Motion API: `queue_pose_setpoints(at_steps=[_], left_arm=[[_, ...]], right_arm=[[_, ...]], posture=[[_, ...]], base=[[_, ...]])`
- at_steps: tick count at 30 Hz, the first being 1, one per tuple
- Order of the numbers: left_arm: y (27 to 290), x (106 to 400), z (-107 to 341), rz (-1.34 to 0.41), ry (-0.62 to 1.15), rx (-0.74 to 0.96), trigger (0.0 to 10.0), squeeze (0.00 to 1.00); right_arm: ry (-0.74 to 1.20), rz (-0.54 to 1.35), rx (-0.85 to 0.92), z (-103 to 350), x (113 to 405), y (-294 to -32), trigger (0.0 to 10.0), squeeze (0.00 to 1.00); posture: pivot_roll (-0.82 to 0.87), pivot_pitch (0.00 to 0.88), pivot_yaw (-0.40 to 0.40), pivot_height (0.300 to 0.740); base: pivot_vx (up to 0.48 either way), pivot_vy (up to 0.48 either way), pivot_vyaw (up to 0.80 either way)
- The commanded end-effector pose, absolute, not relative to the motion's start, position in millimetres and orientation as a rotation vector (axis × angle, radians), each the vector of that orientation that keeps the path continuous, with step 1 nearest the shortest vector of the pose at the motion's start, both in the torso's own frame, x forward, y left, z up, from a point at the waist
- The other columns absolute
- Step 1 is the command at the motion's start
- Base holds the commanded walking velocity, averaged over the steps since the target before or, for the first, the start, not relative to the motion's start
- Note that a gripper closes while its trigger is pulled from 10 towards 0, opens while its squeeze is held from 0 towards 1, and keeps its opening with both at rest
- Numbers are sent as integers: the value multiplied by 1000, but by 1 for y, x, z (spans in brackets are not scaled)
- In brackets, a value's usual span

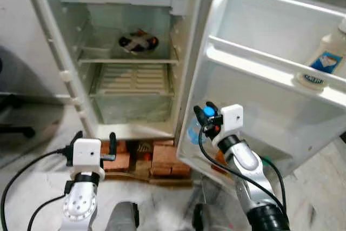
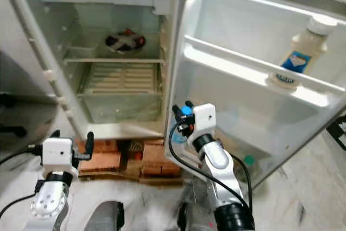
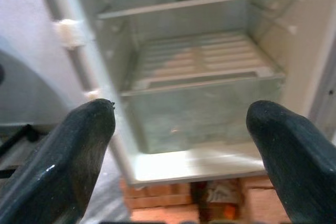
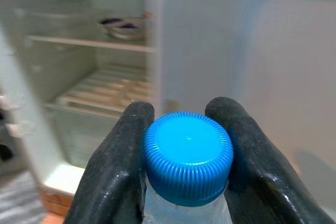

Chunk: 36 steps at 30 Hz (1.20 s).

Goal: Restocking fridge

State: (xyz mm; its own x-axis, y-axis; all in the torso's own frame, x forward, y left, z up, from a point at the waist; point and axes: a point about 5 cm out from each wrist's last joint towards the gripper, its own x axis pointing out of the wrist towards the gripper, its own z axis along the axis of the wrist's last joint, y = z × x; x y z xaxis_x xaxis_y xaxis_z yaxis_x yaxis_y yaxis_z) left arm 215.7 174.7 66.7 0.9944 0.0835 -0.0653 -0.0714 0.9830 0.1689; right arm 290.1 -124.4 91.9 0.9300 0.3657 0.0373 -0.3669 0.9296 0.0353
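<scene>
The small fridge [image 1: 130, 79] stands open, its door [image 1: 259, 96] swung out to the right. My right gripper [image 1: 208, 113] is shut on the neck of a clear water bottle with a blue cap [image 4: 188, 156], held upright just in front of the door's inner edge, below the door shelf [image 1: 254, 63]. My left gripper [image 1: 93, 145] is open and holds nothing, low in front of the fridge's bottom left corner. In the left wrist view its fingers [image 3: 79, 156] frame the crisper drawer [image 3: 205, 114].
A dish of food [image 1: 138, 41] sits on the fridge's upper shelf. A white bottle [image 2: 304, 50] rests on the door shelf. Red bricks [image 1: 162, 158] prop up the fridge. A black chair base [image 1: 16, 129] lies at left.
</scene>
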Motion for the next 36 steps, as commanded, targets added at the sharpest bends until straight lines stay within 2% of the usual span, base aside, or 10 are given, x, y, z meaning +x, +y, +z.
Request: queue_pose_setpoints(at_steps=[1, 10, 23, 31, 36], left_arm=[[169, 215, 67, 64, 73, 146, 10000, 0], [168, 215, 67, 54, 71, 144, 10000, 0], [168, 216, 68, 55, 66, 150, 10000, 0], [175, 212, 75, 94, 63, 167, 10000, 0], [188, 206, 85, 130, 59, 193, 10000, 0]], right_arm=[[-54, 336, 30, 98, 293, -136, 10000, 0], [-61, 315, 20, 98, 293, -137, 10000, 0], [-74, 308, 20, 100, 295, -136, 10000, 0], [-115, 325, 10, 107, 296, -122, 10000, 0], [-159, 331, -28, 114, 300, -116, 10000, 0]], posture=[[89, 0, -67, 645], [87, 0, -64, 645], [87, 5, -58, 576], [94, 68, -57, 576], [105, 145, -53, 576]], base=[[0, 0, 0], [0, 0, 0], [0, 0, 0], [0, 0, 0], [0, 0, 0]])
